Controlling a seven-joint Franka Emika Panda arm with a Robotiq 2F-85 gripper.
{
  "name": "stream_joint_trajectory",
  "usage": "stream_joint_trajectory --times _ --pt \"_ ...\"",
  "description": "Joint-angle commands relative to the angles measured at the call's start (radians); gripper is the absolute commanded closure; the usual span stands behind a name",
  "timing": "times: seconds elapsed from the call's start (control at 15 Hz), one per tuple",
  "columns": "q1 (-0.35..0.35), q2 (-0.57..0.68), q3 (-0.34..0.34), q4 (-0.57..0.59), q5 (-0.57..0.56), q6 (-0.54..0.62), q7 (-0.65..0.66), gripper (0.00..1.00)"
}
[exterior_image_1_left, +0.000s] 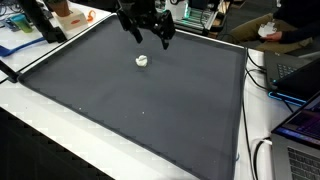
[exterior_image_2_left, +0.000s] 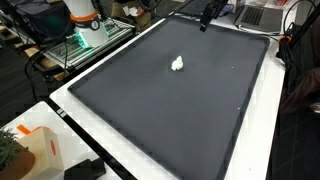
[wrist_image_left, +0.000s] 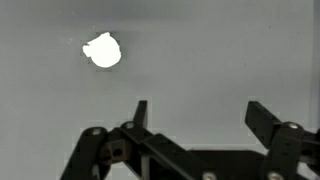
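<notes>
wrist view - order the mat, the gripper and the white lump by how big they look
1. mat, fills the frame
2. gripper, though nearness to the camera enlarges it
3. white lump, smallest

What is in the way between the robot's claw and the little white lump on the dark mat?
Nothing visible. The open black metal gripper hangs apart from the small white crumpled lump; only bare dark grey mat shows between them.

White lump (wrist_image_left: 102, 50) beyond spread gripper (wrist_image_left: 195, 113)
</notes>
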Motion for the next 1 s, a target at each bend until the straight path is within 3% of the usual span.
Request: stream_joint_trajectory --times 0.0,0.13,0.67,0.93 --pt "-0.004 0.0 0.005 0.002 -0.002 -0.002 0.0 0.0" --pt "-0.005 0.0 0.005 0.001 -0.002 -0.002 -0.001 0.0" --pt "0.063 -0.26 -0.014 -0.411 -0.058 0.178 0.371 0.0" --pt "0.059 -0.406 0.012 -0.618 -0.107 0.268 0.318 0.0"
